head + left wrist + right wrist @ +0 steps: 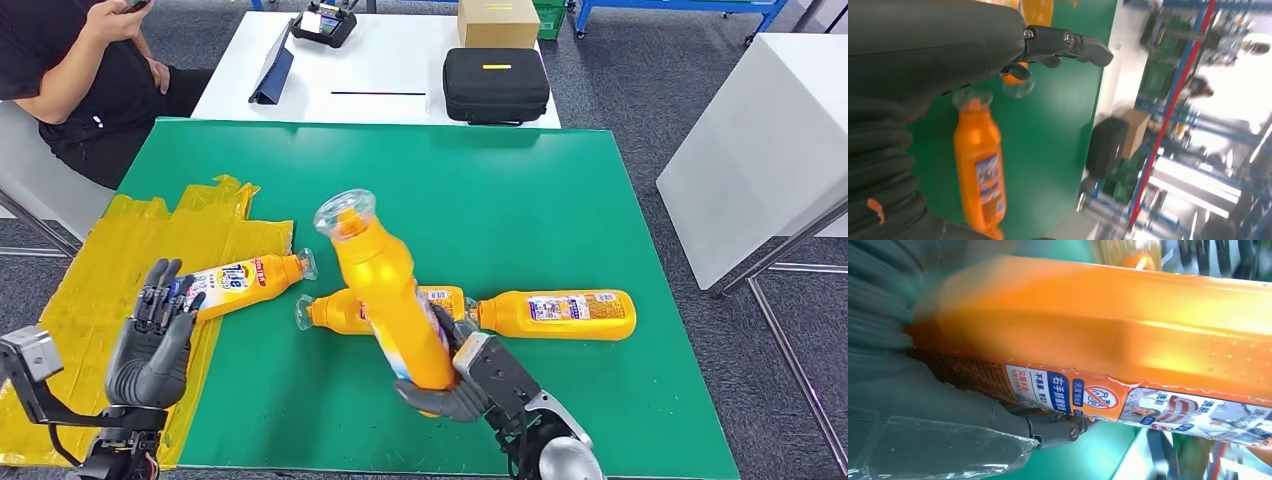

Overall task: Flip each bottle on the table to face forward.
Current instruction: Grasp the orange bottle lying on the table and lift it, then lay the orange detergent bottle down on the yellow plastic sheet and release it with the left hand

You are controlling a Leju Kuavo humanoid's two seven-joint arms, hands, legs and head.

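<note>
The right hand (470, 385), near the table's six-o'clock edge, grips the lifted bottle (385, 295) around its lower body, fingers (432, 398) wrapped beneath it; the bottle is raised off the green table (520, 200), tilted with its clear cap toward eleven o'clock; in the right wrist view its orange body (1108, 315) and printed label lie against the grey thumb. Three more bottles lie flat on the table: the left bottle (245, 280) at about nine o'clock, label up, cap toward three o'clock, partly over the yellow sheet (130, 250); the middle bottle (345, 312) behind the lifted one; the right bottle (560, 314) at about four o'clock, label up. The left hand (155, 340) hovers at eight o'clock, empty, fingers (160, 290) straight and slightly apart, just beside the left bottle's base.
</note>
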